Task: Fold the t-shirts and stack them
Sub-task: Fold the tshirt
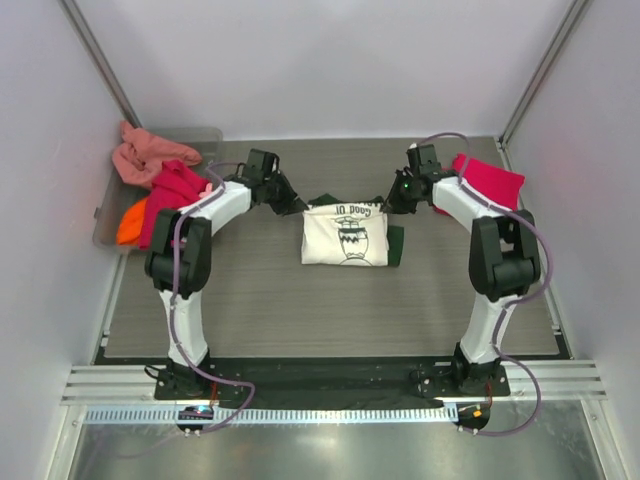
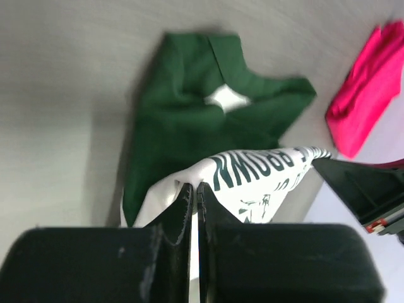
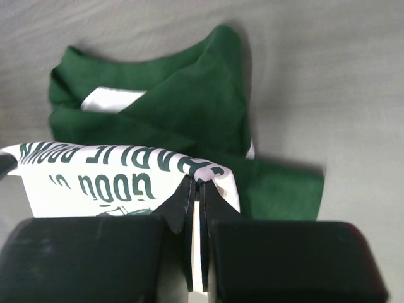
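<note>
1. Top external view: a cream-white shirt point(image 1: 345, 235) with dark print lies partly folded at the middle of the table point(image 1: 300, 300), with dark green cloth showing along its far edge and right side.
2. The left gripper point(image 1: 296, 205) is at the shirt's far left corner and the right gripper point(image 1: 392, 203) at its far right corner; both arms reach inward toward it.
3. Left wrist view: the fingers are pressed together on the white printed edge, with almost no gap between them. The green shoulders and collar lie flat on the table beyond.
4. Right wrist view: the same kind of hold. The fingers are clamped on the fold of printed white cloth, which hangs over the green part lying on the table.
5. A crimson-pink shirt point(image 1: 490, 180) lies folded at the far right of the table, partly behind the right arm.
6. At the far left stands a grey plastic tray point(image 1: 105, 215) holding a loose heap of clothes: a salmon shirt point(image 1: 150, 152) on top, a magenta shirt point(image 1: 178, 190) under it, and an orange shirt point(image 1: 132, 225) at the near end.
</note>
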Robot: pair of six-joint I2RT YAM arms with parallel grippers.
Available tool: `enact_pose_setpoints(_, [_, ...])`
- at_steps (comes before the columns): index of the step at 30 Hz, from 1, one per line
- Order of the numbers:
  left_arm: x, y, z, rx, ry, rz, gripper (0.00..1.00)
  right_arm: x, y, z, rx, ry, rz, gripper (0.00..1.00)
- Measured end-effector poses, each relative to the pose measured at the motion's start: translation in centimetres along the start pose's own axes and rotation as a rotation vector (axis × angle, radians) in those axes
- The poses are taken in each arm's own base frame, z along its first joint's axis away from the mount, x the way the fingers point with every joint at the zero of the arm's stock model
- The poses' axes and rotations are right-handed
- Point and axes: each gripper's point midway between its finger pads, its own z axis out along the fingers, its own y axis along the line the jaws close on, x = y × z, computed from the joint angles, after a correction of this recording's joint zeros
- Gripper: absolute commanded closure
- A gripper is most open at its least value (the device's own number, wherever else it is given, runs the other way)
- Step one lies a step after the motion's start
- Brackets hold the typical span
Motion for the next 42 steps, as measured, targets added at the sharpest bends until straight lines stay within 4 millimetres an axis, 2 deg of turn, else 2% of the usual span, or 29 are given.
enact_pose_setpoints(1, [-0.7, 0.1, 0.8, -0.005, -0.002, -0.004, 1.00, -0.2, -0.2, 1.1, -0.005, 0.004, 0.005, 0.99])
enact_pose_setpoints(2, [-1.4, 0.3, 1.7, -0.008, -0.004, -0.008, 0.98, -0.5, -0.3, 2.1, -0.012, 0.003, 0.009, 0.92])
enact_pose_setpoints(3, [-2.1, 0.4, 2.5, -0.012, -0.007, -0.009, 0.88, -0.8, -0.5, 3.3, -0.019, 0.007, 0.019, 0.78])
enact_pose_setpoints(4, [-2.8, 0.3, 3.3, -0.010, -0.013, -0.002, 0.75, -1.0, -0.6, 4.2, -0.025, 0.009, 0.028, 0.53])
enact_pose_setpoints(5, [-3.4, 0.4, 4.0, -0.011, -0.021, 0.007, 0.53, -1.2, -0.7, 5.0, -0.030, 0.008, 0.040, 0.46])
enact_pose_setpoints(7, [-4.3, 0.7, 5.0, -0.016, -0.032, 0.018, 0.41, -1.7, -0.8, 6.4, -0.045, -0.001, 0.038, 0.40])
enact_pose_setpoints(8, [-4.5, 0.9, 5.2, -0.022, -0.038, 0.024, 0.28, -1.8, -0.9, 6.8, -0.049, -0.007, 0.039, 0.27])
enact_pose_setpoints(10, [-4.6, 1.3, 5.2, -0.034, -0.045, 0.038, 0.19, -2.1, -0.5, 6.7, -0.076, -0.029, 0.045, 0.04])
enact_pose_setpoints(11, [-4.8, 1.4, 5.2, -0.035, -0.057, 0.051, 0.14, -2.6, -0.4, 6.5, -0.091, -0.064, 0.031, 0.04])
enact_pose_setpoints(13, [-4.6, 1.8, 4.8, -0.039, -0.074, 0.067, 0.14, -2.3, -0.3, 5.5, -0.108, -0.096, 0.020, 0.05])
enact_pose_setpoints(15, [-4.0, 2.5, 4.1, -0.047, -0.078, 0.078, 0.16, -1.9, -0.2, 4.7, -0.125, -0.115, 0.009, 0.10])
enact_pose_setpoints(16, [-3.7, 2.7, 3.7, -0.047, -0.080, 0.084, 0.16, -1.8, -0.2, 4.4, -0.131, -0.124, 0.002, 0.17])
enact_pose_setpoints(21, [-3.3, 2.3, 2.6, -0.001, -0.115, 0.109, 0.23, -2.7, 0.2, 4.0, -0.171, -0.162, -0.027, 0.26])
enact_pose_setpoints(22, [-3.2, 2.3, 2.5, 0.010, -0.119, 0.113, 0.26, -2.8, 0.3, 4.0, -0.181, -0.165, -0.034, 0.30])
enact_pose_setpoints(25, [-2.8, 2.5, 2.7, 0.038, -0.124, 0.125, 0.39, -2.5, 0.1, 4.3, -0.206, -0.163, -0.048, 0.34])
enact_pose_setpoints(29, [-2.9, 1.7, 3.4, 0.080, -0.105, 0.137, 0.48, -1.8, -0.8, 5.7, -0.203, -0.141, -0.052, 0.43])
enact_pose_setpoints(31, [-3.3, 1.4, 4.2, 0.097, -0.102, 0.146, 0.48, -1.2, -1.3, 6.6, -0.199, -0.124, -0.048, 0.46])
enact_pose_setpoints(36, [-3.2, 2.4, 5.9, 0.083, -0.079, 0.146, 0.51, -2.1, -1.0, 7.4, -0.222, -0.136, -0.055, 0.47])
enact_pose_setpoints(41, [-3.9, 2.0, 7.1, 0.091, -0.076, 0.146, 0.57, -4.0, 0.1, 8.5, -0.259, -0.158, -0.052, 0.36])
enact_pose_setpoints(42, [-4.1, 1.9, 7.3, 0.093, -0.076, 0.143, 0.57, -4.4, 0.2, 8.7, -0.267, -0.163, -0.048, 0.30])
